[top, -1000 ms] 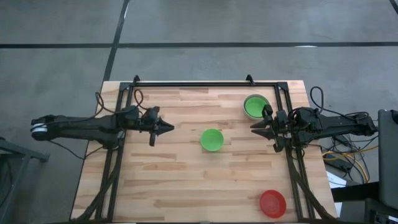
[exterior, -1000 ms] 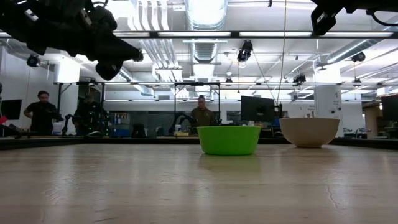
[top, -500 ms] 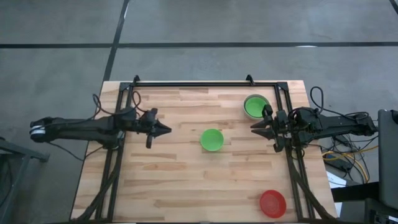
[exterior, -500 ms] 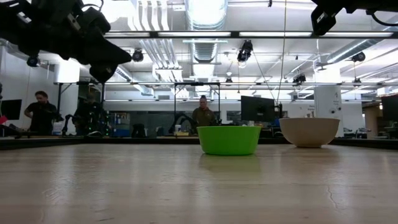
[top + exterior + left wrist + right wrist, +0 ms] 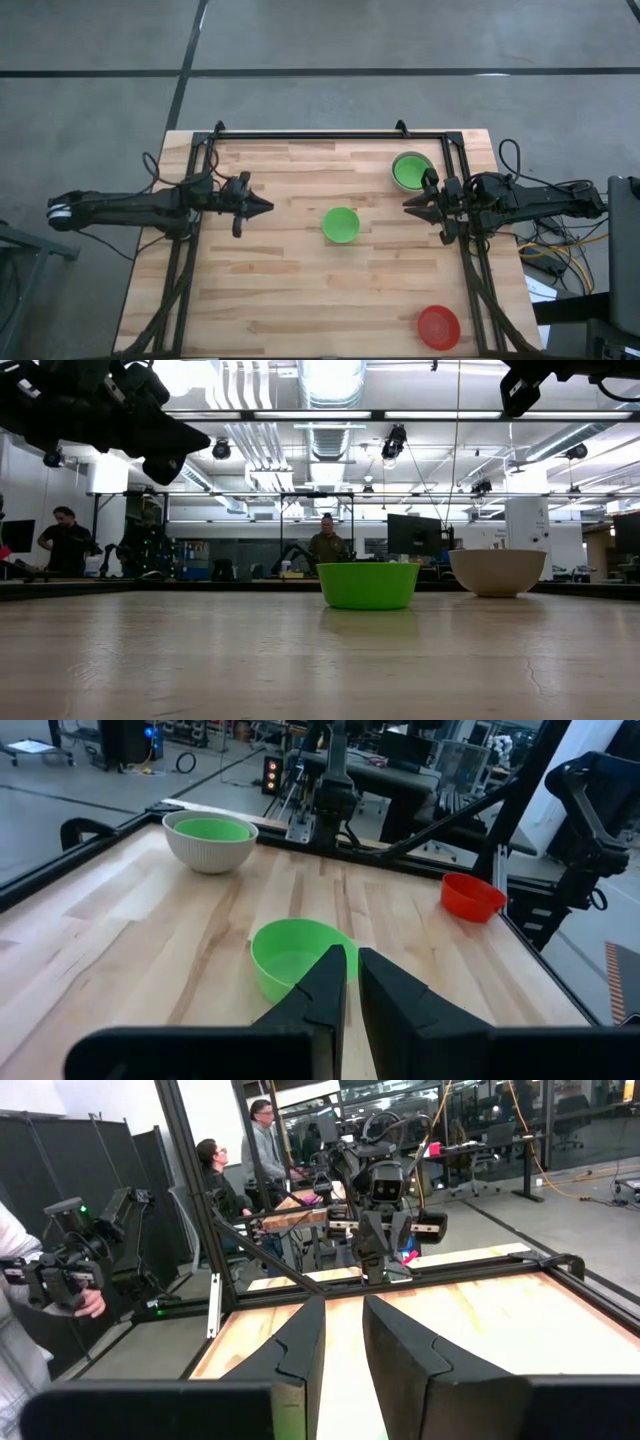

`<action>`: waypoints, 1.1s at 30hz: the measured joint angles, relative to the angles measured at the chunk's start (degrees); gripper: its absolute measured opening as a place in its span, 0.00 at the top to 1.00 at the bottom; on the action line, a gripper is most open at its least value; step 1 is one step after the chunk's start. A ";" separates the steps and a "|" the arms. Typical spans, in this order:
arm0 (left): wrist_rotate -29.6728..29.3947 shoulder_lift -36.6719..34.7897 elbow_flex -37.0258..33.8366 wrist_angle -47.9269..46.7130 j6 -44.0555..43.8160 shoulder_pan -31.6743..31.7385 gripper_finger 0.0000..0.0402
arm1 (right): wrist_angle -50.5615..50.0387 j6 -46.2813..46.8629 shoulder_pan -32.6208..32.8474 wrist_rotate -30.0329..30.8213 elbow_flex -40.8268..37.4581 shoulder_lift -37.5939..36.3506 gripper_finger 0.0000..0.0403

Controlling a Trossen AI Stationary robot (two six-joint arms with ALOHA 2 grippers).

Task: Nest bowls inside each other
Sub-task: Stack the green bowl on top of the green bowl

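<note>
One green bowl [image 5: 340, 224] sits upright on its base mid-table; it also shows in the left wrist view [image 5: 295, 952] and the low view [image 5: 368, 585]. A pale grey-white bowl [image 5: 412, 171] at the far right holds another green bowl [image 5: 212, 828] nested inside it. A red bowl [image 5: 438, 327] stands at the near right corner. My left gripper [image 5: 268, 207] hovers shut, left of the middle green bowl and pointing level at it. My right gripper [image 5: 408, 204] hovers open, just near of the pale bowl, with nothing between its fingers [image 5: 300, 1345].
A black metal frame [image 5: 330, 134] runs along the table's far edge and down both sides. People and equipment stand in the room beyond the far edge. Bare wood lies between the two grippers around the middle green bowl and across the near left.
My left gripper has drawn back a little toward the table's left edge, away from the middle green bowl, still shut. The bowls have stayed where they were.
</note>
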 joint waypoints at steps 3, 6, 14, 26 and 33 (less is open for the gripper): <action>-0.03 0.02 0.00 -0.02 -0.09 0.00 0.91 | 0.00 0.00 0.00 0.00 0.00 0.00 0.83; -0.03 0.04 0.00 -0.02 -0.21 0.00 0.91 | 0.00 0.00 -0.02 0.02 0.00 0.00 0.82; -0.02 0.11 0.00 -0.07 -0.34 0.00 0.91 | -0.01 0.00 -0.02 0.00 0.00 0.00 0.80; -0.02 0.11 0.00 -0.07 -0.41 0.00 0.91 | 0.04 0.29 0.00 0.00 0.00 0.00 0.83; -0.02 0.11 0.00 -0.07 -0.43 0.00 0.91 | -0.03 16.52 -0.02 -0.13 0.00 0.22 0.82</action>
